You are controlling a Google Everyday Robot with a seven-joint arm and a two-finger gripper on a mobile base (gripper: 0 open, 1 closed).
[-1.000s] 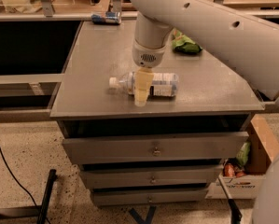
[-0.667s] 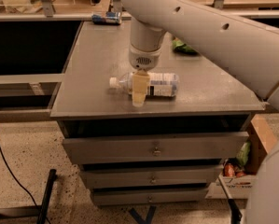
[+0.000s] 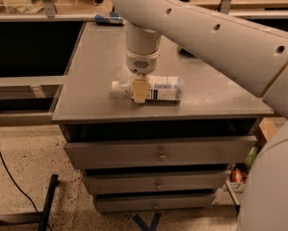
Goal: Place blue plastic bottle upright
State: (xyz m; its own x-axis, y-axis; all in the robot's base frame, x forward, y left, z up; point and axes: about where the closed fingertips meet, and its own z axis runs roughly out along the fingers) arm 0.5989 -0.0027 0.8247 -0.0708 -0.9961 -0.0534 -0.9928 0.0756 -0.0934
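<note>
The blue plastic bottle (image 3: 159, 88) lies on its side near the front edge of the grey table (image 3: 95, 76), white cap pointing left, label facing up. My gripper (image 3: 139, 90) comes straight down over the bottle's neck end, with a cream-coloured finger (image 3: 139, 88) in front of the bottle just right of the cap. The far finger is hidden behind the bottle. The big white arm crosses the view from the upper right.
A small blue object (image 3: 109, 19) lies at the table's far left corner. The table sits on a cabinet with three drawers (image 3: 158, 154). A black cable and stand are on the floor at left, a box with items at lower right.
The arm has shifted a little left and lowered over the bottle's neck. The bottle lies where it was.
</note>
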